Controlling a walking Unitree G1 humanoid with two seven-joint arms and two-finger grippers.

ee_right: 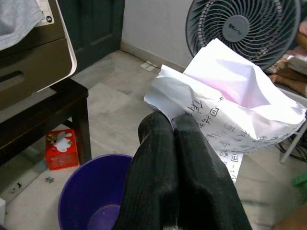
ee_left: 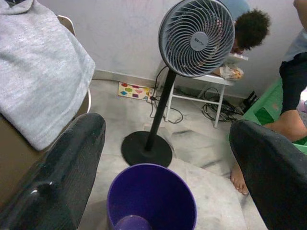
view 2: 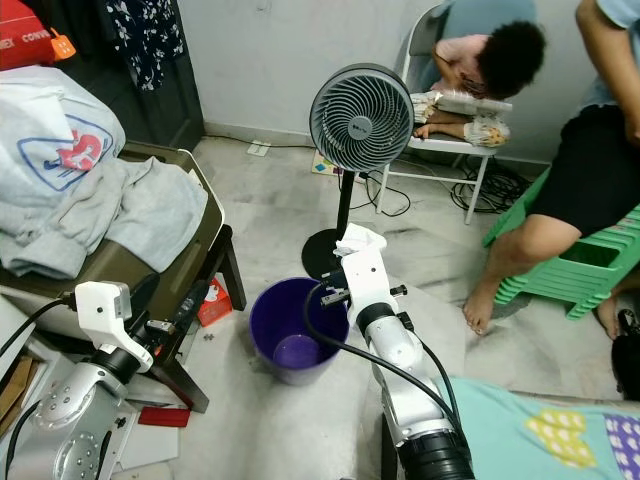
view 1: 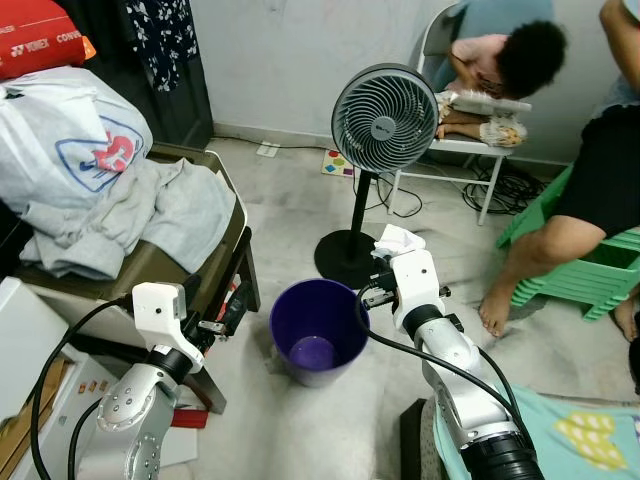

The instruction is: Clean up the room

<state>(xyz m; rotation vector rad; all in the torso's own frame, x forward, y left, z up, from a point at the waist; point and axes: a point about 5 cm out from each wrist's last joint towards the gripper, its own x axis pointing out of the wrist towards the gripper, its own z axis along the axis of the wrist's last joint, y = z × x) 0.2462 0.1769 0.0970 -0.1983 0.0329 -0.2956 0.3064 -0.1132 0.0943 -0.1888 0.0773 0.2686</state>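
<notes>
Right gripper: the right gripper [ee_right: 172,122] pinches a crumpled sheet of printed paper [ee_right: 230,103], its two black fingers pressed together on the near edge; the sheet fans out beyond the fingertips.
Bin: the purple bin [view 1: 318,330] stands open on the floor just below and to the left of the gripper, its rim close under the wrist.
Step in hand: by the look of it, carrying the paper over the bin to drop it.
Doing it well: bring the gripper leftward until the whole sheet hangs inside the rim before releasing; the paper is wide and light, and could catch the edge or drift out.
Left gripper: the left gripper [ee_left: 168,158] has its fingers spread wide and holds nothing, facing the bin from the left.
In the way: the standing fan [view 1: 385,118] rises just beyond the gripper, its base [view 1: 345,258] touching close behind the bin.
Around: a grey cloth [view 1: 150,215] heaped on a brown storage box to the left; a person's bare foot [view 1: 495,310] to the right.
</notes>
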